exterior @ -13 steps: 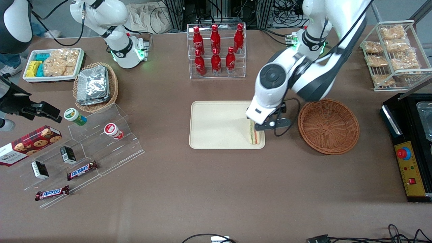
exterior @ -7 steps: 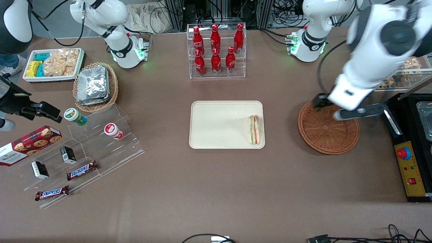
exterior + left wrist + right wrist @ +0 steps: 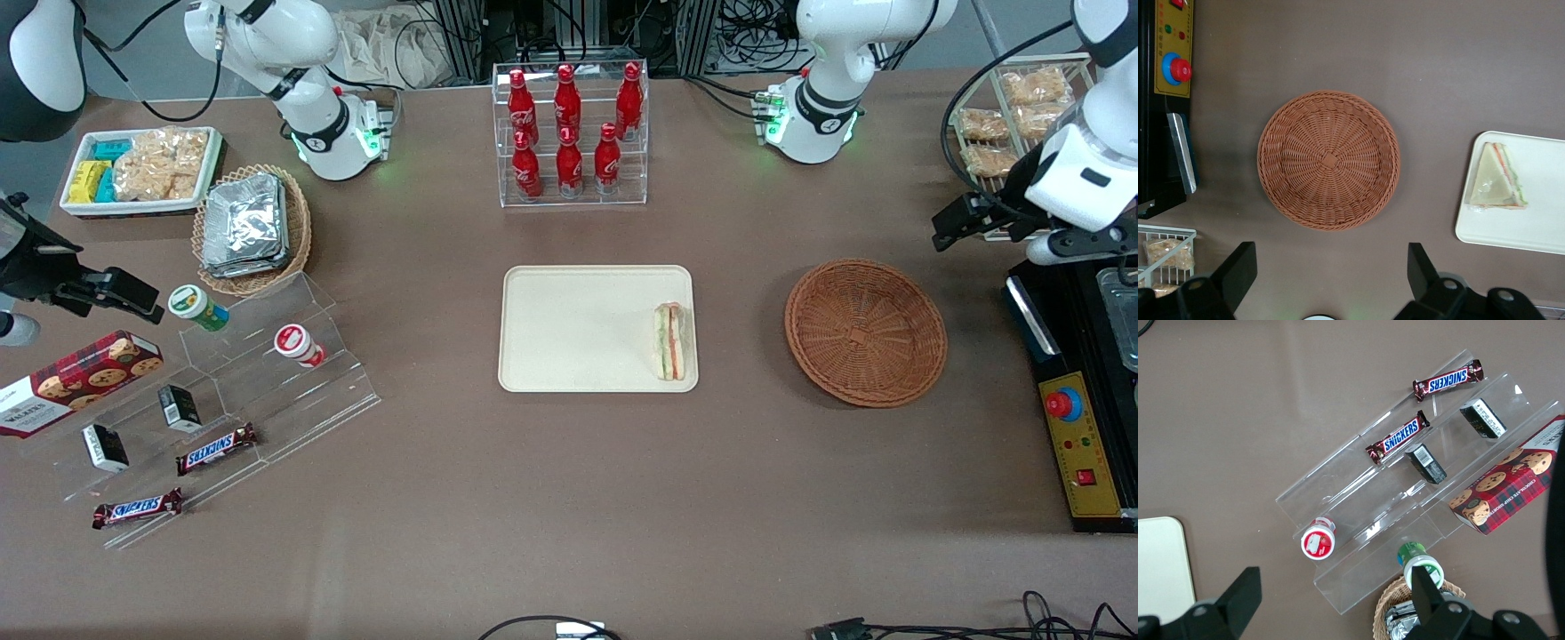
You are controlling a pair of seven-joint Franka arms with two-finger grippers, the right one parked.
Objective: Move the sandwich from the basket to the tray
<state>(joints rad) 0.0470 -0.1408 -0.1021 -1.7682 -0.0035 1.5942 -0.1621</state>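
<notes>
Your tool (image 3: 1005, 233) has let go of the sandwich (image 3: 671, 341) and pulled well clear of the tray (image 3: 569, 329), past the basket (image 3: 865, 332) toward the working arm's end; fingers spread, holding nothing. Sandwich lies on the tray's basket-side edge, basket bare: task looks done. Brown counter (image 3: 569, 498), 6 red bottles (image 3: 569, 133) farther from camera than the tray.

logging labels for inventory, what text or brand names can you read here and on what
"SNICKERS": on each of two chocolate bars at the clear acrylic step display.
"WALKERS": cookie box.
Red bottles, two black boxes, cups and control-panel markings: too small to read.
Sandwich, tray, basket: none.
Gripper, open, hovers above the basket.
</notes>
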